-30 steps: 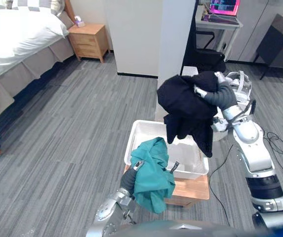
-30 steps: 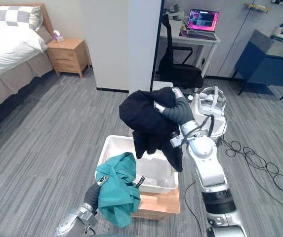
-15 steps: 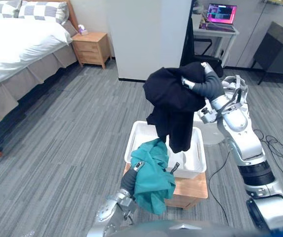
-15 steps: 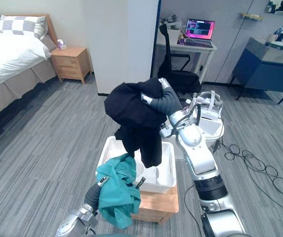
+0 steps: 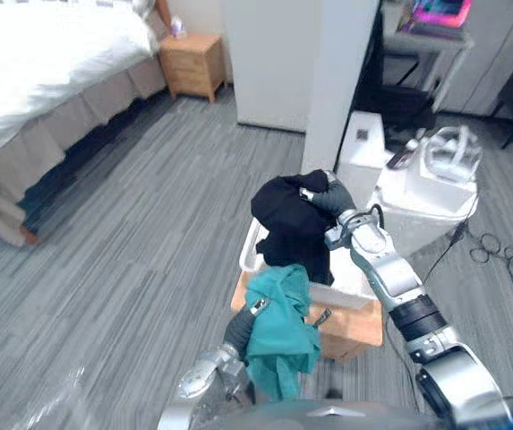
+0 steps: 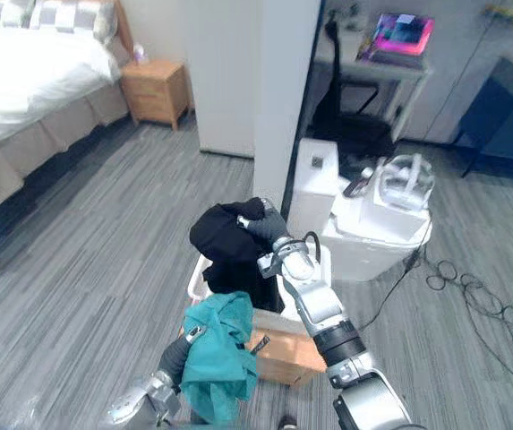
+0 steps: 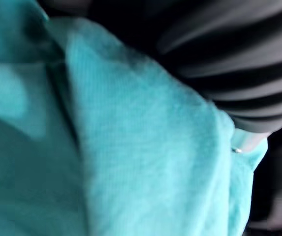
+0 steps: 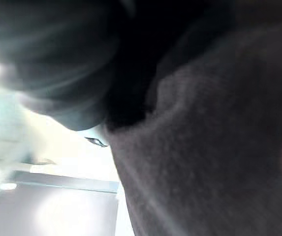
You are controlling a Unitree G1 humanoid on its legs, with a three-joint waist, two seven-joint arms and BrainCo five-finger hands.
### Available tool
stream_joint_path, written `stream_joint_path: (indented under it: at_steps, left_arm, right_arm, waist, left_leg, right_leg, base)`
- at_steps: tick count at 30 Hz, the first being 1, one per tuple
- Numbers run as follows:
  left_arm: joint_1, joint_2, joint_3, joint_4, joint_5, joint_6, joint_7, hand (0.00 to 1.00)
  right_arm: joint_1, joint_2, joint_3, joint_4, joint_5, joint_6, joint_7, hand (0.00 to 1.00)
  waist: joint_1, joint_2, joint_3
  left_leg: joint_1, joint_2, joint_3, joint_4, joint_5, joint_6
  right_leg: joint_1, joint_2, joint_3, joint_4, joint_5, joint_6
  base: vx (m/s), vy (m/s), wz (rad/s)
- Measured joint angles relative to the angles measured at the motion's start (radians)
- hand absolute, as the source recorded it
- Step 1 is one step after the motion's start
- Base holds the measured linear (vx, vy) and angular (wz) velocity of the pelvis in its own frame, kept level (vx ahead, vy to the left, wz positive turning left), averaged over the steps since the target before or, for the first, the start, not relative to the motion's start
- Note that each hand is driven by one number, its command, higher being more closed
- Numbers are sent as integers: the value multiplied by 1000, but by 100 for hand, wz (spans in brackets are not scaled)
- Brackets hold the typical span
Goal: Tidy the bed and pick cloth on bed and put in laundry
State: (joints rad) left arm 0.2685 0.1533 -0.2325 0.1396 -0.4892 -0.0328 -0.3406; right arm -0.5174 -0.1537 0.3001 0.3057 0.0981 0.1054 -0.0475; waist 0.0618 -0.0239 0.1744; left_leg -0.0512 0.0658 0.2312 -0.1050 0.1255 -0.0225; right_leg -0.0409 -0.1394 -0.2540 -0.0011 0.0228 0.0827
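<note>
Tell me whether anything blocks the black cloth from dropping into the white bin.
Nothing visible does. The black cloth hangs from the right hand over the white bin; the teal cloth on the left hand sits at its near edge.

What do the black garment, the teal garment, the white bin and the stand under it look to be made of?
Black garment: soft fabric, perhaps fleece or a thick knit; matte, with a fuzzy nap in the right wrist view.
Teal garment: thinner knit cloth, possibly cotton; fine weave texture and limp folds.
White bin: smooth rigid plastic with a slight sheen.
Stand: light wood, going by its flat tan surface; finish unclear.
</note>
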Motion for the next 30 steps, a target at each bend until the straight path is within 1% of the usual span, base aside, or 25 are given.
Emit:
stream_joint_path:
  at_steps: [2, 3, 4, 5, 6, 7, 9, 10, 11, 13, 17, 19, 20, 23, 26, 28, 29, 30]
  left_arm:
    - [-39, 16, 6, 0, 0, -12, 1, 100]
    - [-70, 26, 10, 0, 0, -23, 3, 100]
    - [-90, 33, 20, 0, 0, -29, 6, 100]
    - [-95, 34, 23, 0, 0, -31, 10, 100]
    - [-105, 34, 39, 0, 0, -37, 20, 100]
    - [-108, 33, 46, 0, 0, -47, 21, 100]
    - [-119, 33, 48, -1, 0, -59, 21, 100]
    - [-131, 33, 49, -4, 0, -67, 20, 100]
    - [-134, 33, 51, -6, 0, -67, 20, 100]
    - [-145, 29, 72, -29, 1, -69, 17, 100]
    - [-151, 29, 88, -40, 1, -79, -3, 100]
    - [-149, 30, 96, -40, 3, -86, -6, 100]
    - [-146, 33, 105, -40, 9, -86, -10, 100]
    - [-133, 33, 116, -40, 9, -89, -13, 100]
    - [-106, 41, 117, -40, 10, -90, -30, 100]
    - [-68, 48, 115, -40, 10, -90, -48, 100]
    - [-57, 50, 115, -39, 10, -90, -51, 100]
    - [-37, 52, 113, -39, 10, -90, -53, 100]
  right_arm:
    - [-49, -2, -10, 58, -6, -1, -8, 100]
    - [-94, -2, -31, 114, -6, -2, -20, 100]
    - [-126, -2, -56, 156, -6, -4, -29, 100]
    - [-136, -3, -69, 171, -6, -4, -32, 100]
    - [-162, -7, -110, 220, -5, -7, -36, 100]
    - [-183, -14, -145, 276, 0, -20, -36, 100]
    - [-199, -27, -181, 327, 12, -29, -36, 100]
    - [-209, -43, -210, 379, 41, -55, -38, 0]
    - [-212, -48, -214, 394, 44, -60, -38, 0]
    - [-223, -68, -245, 454, 58, -85, -39, 0]
    - [-221, -88, -254, 517, 56, -108, -53, 0]
    - [-214, -92, -254, 518, 53, -124, -72, 0]
    - [-204, -92, -254, 514, 51, -142, -84, 0]
    - [-182, -93, -254, 494, 35, -166, -94, 0]
    - [-159, -97, -253, 437, 35, -174, -101, 0]
    - [-107, -95, -249, 374, 34, -173, -107, 0]
    - [-95, -95, -249, 365, 34, -172, -108, 0]
    - [-64, -94, -249, 338, 34, -165, -113, 0]
  waist:
    - [13, -2, 45]
    - [16, -3, 91]
    - [25, -5, 126]
    - [31, -5, 139]
    - [39, -3, 168]
    - [41, -3, 182]
    - [44, -2, 192]
    - [48, -3, 203]
    - [49, -4, 205]
    - [52, -3, 223]
    - [51, -2, 237]
    - [50, -4, 238]
    - [51, -8, 240]
    - [51, -16, 243]
    - [50, -26, 237]
    - [52, -45, 221]
    - [51, -50, 215]
    - [48, -64, 198]
  left_leg:
    - [-38, 5, -5, 0, 14, -1]
    - [-65, 8, -19, 0, 28, -2]
    - [-76, 10, -21, 1, 39, -5]
    - [-76, 11, -21, 1, 40, -5]
    - [-78, 11, -22, 1, 42, -3]
    - [-82, 10, -23, 2, 44, -1]
    - [-88, 9, -25, 5, 50, 7]
    - [-89, 7, -25, 6, 51, 8]
    - [-89, 7, -25, 6, 51, 8]
    - [-88, 7, -25, 6, 51, 8]
    - [-84, 11, -25, 1, 49, 6]
    - [-79, 15, -24, 1, 44, 1]
    - [-63, 19, -23, 1, 38, -2]
    - [-33, 21, -20, 0, 31, -5]
    - [-13, 24, -12, 0, 21, -3]
    - [19, 24, 2, 0, 11, -5]
    - [25, 24, 3, 0, 8, -5]
    - [37, 23, 5, 0, 1, -8]
  right_leg:
    - [-28, 7, -7, -6, 18, -6]
    - [-45, 13, -13, -14, 32, -13]
    - [-53, 16, -17, -17, 44, -20]
    - [-54, 17, -17, -17, 46, -21]
    - [-54, 17, -18, -17, 51, -17]
    - [-56, 18, -20, -17, 55, -16]
    - [-60, 20, -23, -17, 55, -16]
    - [-60, 19, -23, -17, 56, -17]
    - [-60, 19, -23, -17, 56, -17]
    - [-59, 20, -23, -18, 55, -17]
    - [-55, 24, -23, -18, 53, -20]
    - [-50, 27, -23, -17, 51, -22]
    - [-34, 31, -21, -17, 46, -24]
    - [-7, 33, -20, -17, 32, -22]
    - [9, 33, -14, -20, 23, -10]
    - [38, 32, -6, -24, 22, -10]
    - [44, 32, -5, -26, 22, -10]
    - [57, 31, -5, -28, 21, -10]
  base:
    - [-89, -11, 11]
    - [-82, -27, 20]
    - [-60, -22, 14]
    - [0, 0, 0]
    - [22, -6, 4]
    - [33, -7, 6]
    - [58, -9, 5]
    - [72, -7, 2]
    - [79, -7, 1]
    - [48, -8, 0]
    - [8, -2, 0]
    - [0, 0, 0]
    - [0, 0, 0]
    - [20, -21, -1]
    - [43, -25, -7]
    - [97, -31, -12]
    - [116, -24, -9]
    - [111, -12, -4]
